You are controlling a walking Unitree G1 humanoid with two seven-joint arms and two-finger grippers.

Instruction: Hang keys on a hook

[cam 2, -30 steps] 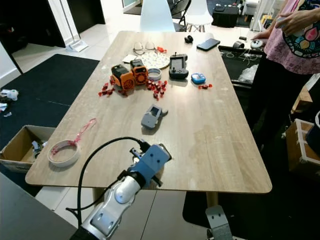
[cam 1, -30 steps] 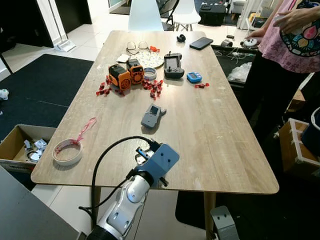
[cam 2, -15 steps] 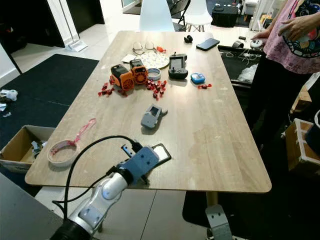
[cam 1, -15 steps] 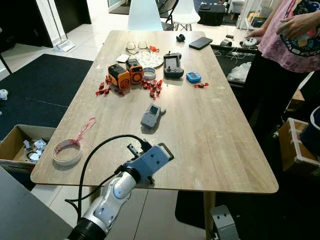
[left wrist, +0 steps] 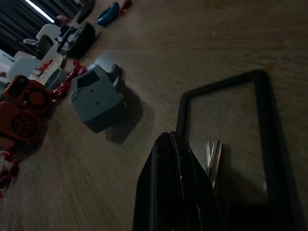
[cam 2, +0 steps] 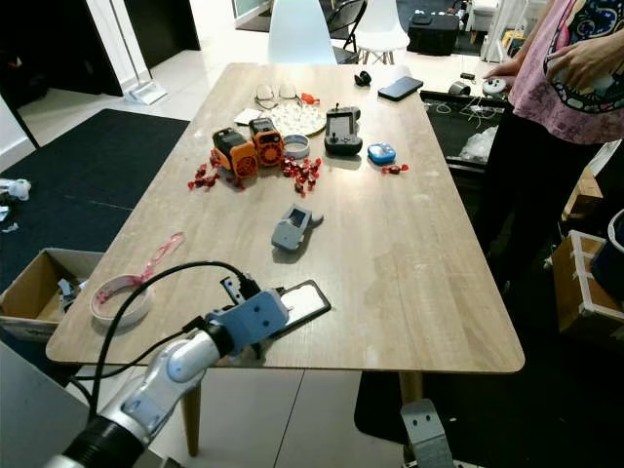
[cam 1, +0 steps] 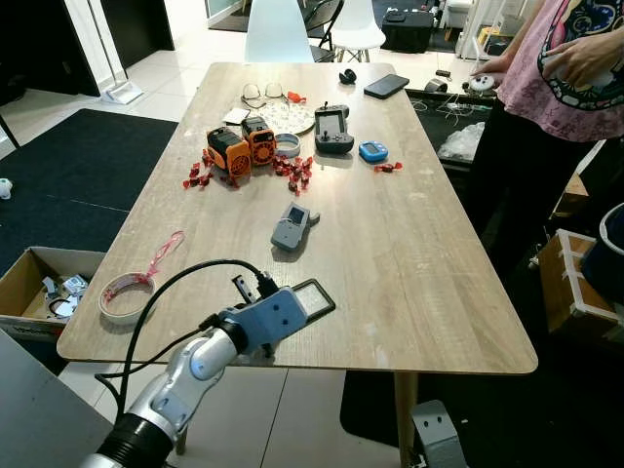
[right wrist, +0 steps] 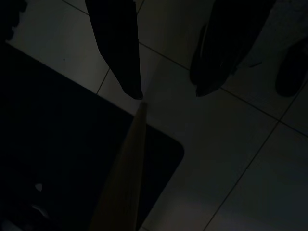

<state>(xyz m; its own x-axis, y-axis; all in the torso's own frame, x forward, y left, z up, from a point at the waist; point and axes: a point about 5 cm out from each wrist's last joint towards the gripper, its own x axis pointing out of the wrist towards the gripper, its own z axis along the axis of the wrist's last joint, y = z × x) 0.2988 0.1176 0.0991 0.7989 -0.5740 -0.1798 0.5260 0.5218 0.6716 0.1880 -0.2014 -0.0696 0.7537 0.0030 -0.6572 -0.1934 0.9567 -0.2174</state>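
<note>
My left gripper [left wrist: 172,144] is shut, its black fingers pressed together low over the wooden table [cam 1: 419,253] near the front edge. Just beside the fingertips lie silvery keys [left wrist: 213,154], inside a thin black rectangular frame [cam 1: 310,297] that rests flat on the wood. I cannot tell whether the fingers touch the keys. From the head views, the blue-grey housing of the left gripper [cam 1: 292,310] sits at the near end of that frame. My right gripper [right wrist: 168,91] hangs open over the tiled floor beside a table leg.
A grey handheld device [cam 1: 290,226] lies mid-table and a tape roll [cam 1: 127,295] at the front left. Orange gadgets [cam 1: 234,146], red bits, a black controller [cam 1: 332,129] and a phone [cam 1: 387,85] crowd the far end. A person [cam 1: 575,78] stands at the right; a cardboard box [cam 1: 39,283] is on the floor left.
My left arm has swung left and lowered, flattening toward the table. The black frame, hidden under the gripper a second ago, now shows beyond it.
</note>
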